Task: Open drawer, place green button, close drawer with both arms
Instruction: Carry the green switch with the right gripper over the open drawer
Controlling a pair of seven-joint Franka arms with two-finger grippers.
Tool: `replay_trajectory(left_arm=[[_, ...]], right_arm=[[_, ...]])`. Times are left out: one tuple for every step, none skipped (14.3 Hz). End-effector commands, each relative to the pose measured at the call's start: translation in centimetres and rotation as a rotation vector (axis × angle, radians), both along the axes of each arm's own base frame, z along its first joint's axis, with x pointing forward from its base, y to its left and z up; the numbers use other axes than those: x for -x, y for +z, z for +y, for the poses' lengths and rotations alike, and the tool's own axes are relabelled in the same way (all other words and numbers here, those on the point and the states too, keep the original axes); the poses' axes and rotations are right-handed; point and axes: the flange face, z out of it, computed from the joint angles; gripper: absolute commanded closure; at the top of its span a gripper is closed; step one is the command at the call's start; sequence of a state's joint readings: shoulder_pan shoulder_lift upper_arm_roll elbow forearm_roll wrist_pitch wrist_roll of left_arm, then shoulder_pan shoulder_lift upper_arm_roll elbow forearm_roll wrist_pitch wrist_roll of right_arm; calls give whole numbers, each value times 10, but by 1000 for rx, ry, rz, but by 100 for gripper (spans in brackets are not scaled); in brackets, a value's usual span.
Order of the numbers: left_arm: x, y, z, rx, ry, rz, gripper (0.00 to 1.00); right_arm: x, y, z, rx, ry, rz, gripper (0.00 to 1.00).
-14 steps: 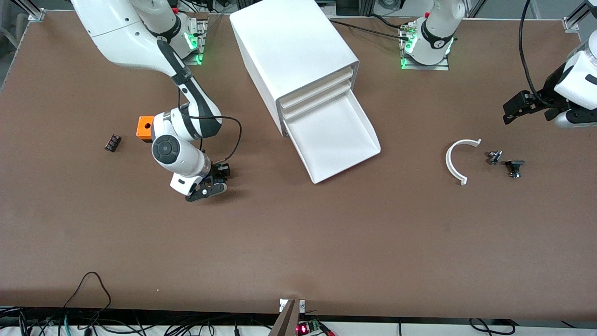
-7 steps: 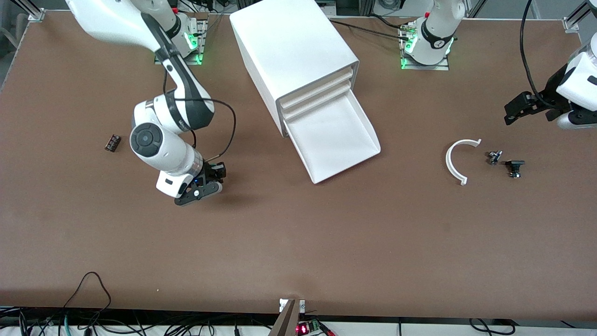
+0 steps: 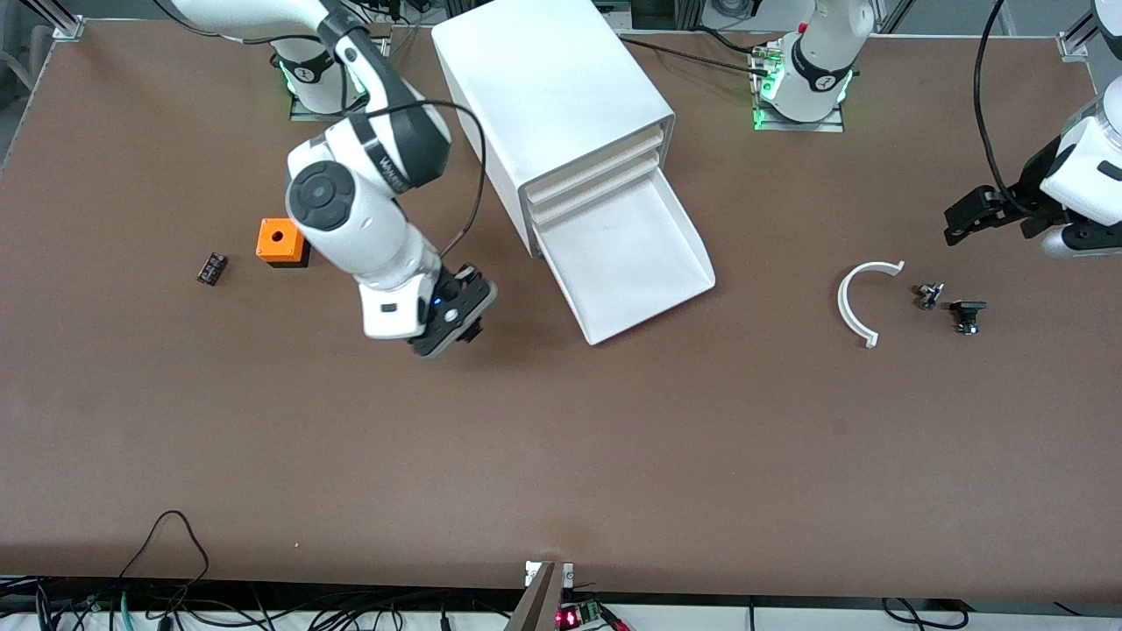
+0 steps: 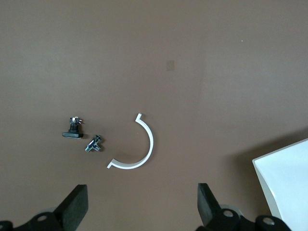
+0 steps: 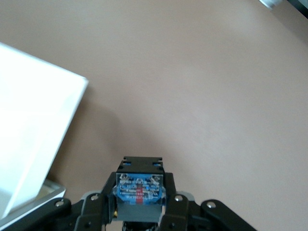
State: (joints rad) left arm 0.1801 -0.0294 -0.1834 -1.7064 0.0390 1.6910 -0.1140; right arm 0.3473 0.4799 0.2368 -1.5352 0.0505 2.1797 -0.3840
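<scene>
The lowest drawer [image 3: 644,272] of the white cabinet [image 3: 543,79] is pulled out and holds nothing. My right gripper [image 3: 460,320] is in the air over the table beside the drawer's front edge. It is shut on the button [image 5: 139,190], whose black body and blue label show in the right wrist view; its green cap is hidden. The drawer's corner [image 5: 33,106] shows close by there. My left gripper [image 3: 964,215] is open and holds nothing, waiting over the left arm's end of the table. Its fingers [image 4: 74,207] are wide apart.
An orange cube [image 3: 280,243] and a small black part [image 3: 211,267] lie toward the right arm's end. A white curved strip [image 3: 863,302], a small metal part [image 3: 929,295] and a black part [image 3: 967,314] lie toward the left arm's end; all three also show in the left wrist view, the strip [image 4: 144,149] nearest.
My right arm has risen from the table near the orange cube and swung toward the drawer with the button. The left arm has barely shifted.
</scene>
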Motion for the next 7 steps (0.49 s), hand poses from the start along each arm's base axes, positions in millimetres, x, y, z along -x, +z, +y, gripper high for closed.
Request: replay_trajectory(left_arm=[[-5, 10, 8, 5, 25, -19, 0], [-5, 10, 11, 8, 30, -17, 0], [-5, 10, 15, 11, 37, -19, 0], [-5, 10, 16, 13, 39, -18, 0], [-5, 10, 15, 13, 36, -17, 0], [-6, 9, 15, 13, 35, -16, 0], [-6, 9, 15, 13, 35, -16, 0]], right_arm=[[17, 13, 45, -32, 214, -30, 70], [25, 13, 62, -43, 272, -37, 70], [34, 12, 79, -50, 350, -47, 70], [42, 13, 93, -49, 425, -53, 70], [53, 11, 111, -39, 508, -37, 70], [62, 16, 130, -36, 578, -27, 70], [73, 16, 148, -20, 630, -11, 70]])
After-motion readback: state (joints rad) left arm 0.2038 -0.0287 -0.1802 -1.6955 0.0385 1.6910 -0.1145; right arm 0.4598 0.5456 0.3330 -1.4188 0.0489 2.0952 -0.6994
